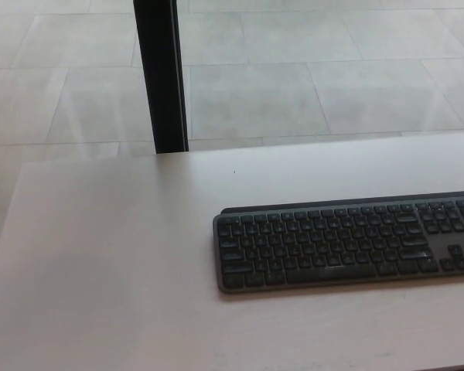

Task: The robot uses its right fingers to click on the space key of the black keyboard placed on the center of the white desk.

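A black keyboard (348, 241) lies flat on the white desk (116, 255), at the right of the head view, and its right end runs off the picture's edge. Its long space key (330, 273) sits in the bottom row, nearest to me. Neither of my hands shows in this view.
A black vertical post (159, 75) rises behind the desk's far edge at upper left. Beyond the desk lies a floor of large pale tiles (294, 77). The desk's left edge (6, 224) slants down the picture's left side.
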`<state>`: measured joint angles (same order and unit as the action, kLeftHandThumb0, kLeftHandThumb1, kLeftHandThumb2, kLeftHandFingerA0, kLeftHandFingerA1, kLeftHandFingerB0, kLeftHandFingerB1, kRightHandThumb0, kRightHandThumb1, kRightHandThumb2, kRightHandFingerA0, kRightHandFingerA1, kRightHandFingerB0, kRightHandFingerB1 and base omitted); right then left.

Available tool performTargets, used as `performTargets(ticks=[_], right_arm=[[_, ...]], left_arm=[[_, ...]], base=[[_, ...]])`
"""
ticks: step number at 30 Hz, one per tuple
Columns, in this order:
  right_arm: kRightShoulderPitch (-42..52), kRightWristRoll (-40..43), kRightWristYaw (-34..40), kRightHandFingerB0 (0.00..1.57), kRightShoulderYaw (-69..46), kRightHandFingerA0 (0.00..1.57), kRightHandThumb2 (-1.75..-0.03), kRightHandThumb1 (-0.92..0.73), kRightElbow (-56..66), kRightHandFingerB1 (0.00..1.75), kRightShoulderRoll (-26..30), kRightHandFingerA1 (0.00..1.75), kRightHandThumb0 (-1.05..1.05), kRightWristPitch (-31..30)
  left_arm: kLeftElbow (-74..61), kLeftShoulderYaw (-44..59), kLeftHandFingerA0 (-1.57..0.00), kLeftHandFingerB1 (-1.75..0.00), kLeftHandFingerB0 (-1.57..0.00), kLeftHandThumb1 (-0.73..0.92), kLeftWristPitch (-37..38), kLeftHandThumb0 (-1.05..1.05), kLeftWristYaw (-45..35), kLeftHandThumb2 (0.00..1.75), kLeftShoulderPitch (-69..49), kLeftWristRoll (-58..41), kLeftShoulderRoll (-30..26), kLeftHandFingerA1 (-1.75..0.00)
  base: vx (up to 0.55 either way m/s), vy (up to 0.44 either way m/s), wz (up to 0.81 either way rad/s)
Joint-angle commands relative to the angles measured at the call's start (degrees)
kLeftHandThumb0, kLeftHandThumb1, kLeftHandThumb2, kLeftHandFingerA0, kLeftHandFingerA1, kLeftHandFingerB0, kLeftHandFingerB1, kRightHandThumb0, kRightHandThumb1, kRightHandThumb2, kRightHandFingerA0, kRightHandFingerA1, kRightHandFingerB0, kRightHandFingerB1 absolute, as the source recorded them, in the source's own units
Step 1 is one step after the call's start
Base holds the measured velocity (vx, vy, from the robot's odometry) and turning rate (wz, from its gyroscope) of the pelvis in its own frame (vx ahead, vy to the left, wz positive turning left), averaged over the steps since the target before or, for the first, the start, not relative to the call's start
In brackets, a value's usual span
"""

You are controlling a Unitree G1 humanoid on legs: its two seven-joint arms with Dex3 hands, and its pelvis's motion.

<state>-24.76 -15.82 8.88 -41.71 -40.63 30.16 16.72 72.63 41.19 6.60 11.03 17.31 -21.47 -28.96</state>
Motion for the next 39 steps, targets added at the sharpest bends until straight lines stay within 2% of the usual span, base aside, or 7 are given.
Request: performTargets(ticks=[1, 6, 9, 11, 18, 33, 39], right_arm=[[1.8, 29.3, 6.3, 0.49, -20.9, 0.71, -0.65, -0.53, -9.3, 0.46, -10.3, 0.57, -0.28, -15.3], [4.0, 28.4, 3.7, 0.57, -20.9, 0.75, -0.67, -0.56, -7.8, 0.48, -12.7, 0.63, -0.26, -14.5], [4.8, 27.8, 2.2, 0.63, -20.4, 0.4, -0.47, -0.7, -6.1, 0.36, -13.8, 1.6, -0.16, -14.5], [6.3, 26.6, 0.8, 0.54, -19.4, 0.36, -0.46, -0.7, -5.4, 0.33, -14.4, 1.67, -0.16, -13.3], [11.8, 23.9, 2.1, 0.55, -17.8, 0.72, -0.57, -0.64, -0.5, 0.41, -15.8, 0.49, -0.13, -12.4], [15.5, 27.2, 3.6, 0.53, -13.0, 0.72, -0.63, -0.59, 0.4, 0.45, -14.7, 0.61, -0.2, -12.6], [16.4, 29.5, 3.5, 0.5, -10.3, 0.64, -0.59, -0.64, 0.6, 0.4, -14.0, 1.17, -0.14, -14.7]], left_arm=[[0.3, 0.3, -0.8, -0.58, -0.68, 0.55, 1.0, -0.47, -0.4, 0.56, -1.1, -0.9, -1.3, -0.79], [0.5, -0.2, -0.75, -0.58, -0.71, 0.54, 1.2, -0.47, -1.0, 0.56, -1.6, -0.4, -1.0, -0.74], [0.6, -0.4, -0.77, -0.58, -0.73, 0.53, 1.2, -0.46, -1.0, 0.56, -1.7, -0.2, -0.8, -0.75], [0.7, -0.3, -0.77, -0.59, -0.75, 0.51, 1.3, -0.45, -1.0, 0.55, -2.0, -0.4, -0.6, -0.76], [0.6, -1.3, -0.78, -0.59, -0.75, 0.49, 2.3, -0.45, -1.2, 0.55, -3.5, 0.4, 1.3, -0.75], [0.2, -4.0, -0.82, -0.7, -0.76, 0.4, 3.1, -0.53, -1.0, 0.84, -5.0, 0.7, 1.9, -0.85], [0.0, -3.5, -0.9, -0.58, -0.82, 0.49, 4.1, -0.5, -1.4, 0.55, -5.3, 0.2, 2.1, -0.85]], base=[[0.0, 0.0, 0.0], [0.0, 0.0, 0.0], [0.0, 0.0, 0.0], [0.0, 0.0, 0.0], [0.0, 0.0, 0.0], [0.0, 0.0, 0.0], [0.0, 0.0, 0.0]])
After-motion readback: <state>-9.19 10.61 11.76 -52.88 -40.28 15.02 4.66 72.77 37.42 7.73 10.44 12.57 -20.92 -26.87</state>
